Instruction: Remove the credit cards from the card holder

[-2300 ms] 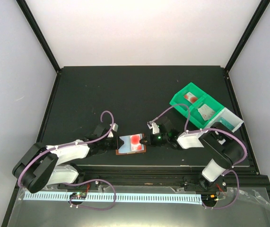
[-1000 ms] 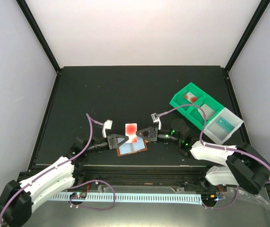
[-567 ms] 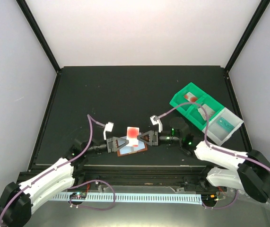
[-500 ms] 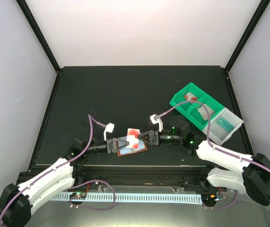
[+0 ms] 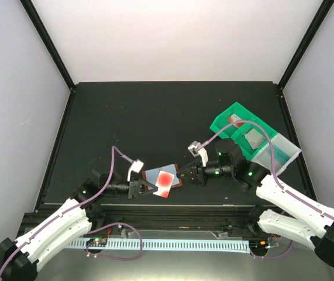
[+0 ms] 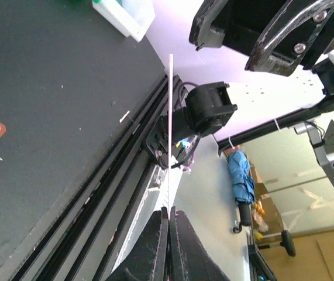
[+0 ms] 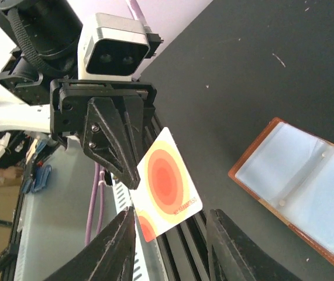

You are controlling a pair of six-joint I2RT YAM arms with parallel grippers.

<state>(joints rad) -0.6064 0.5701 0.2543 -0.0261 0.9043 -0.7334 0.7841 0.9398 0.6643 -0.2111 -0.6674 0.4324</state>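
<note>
Your left gripper [image 5: 148, 189] pinches the red-blot card [image 5: 165, 181] (it is out of its pocket), near the open card holder [image 7: 298, 187] on the table [image 5: 155, 117]. Your right gripper [image 7: 171, 240] gapes, empty. Next, I think, set the card down.

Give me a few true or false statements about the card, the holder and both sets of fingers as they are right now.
1. The left fingers pinch the card. True.
2. The holder lies shut. False: it lies open on the table with its pale lining facing up.
3. The right fingers are spread apart. True.
4. The card is tucked inside the holder. False: it is fully out and held clear of the holder.
</note>
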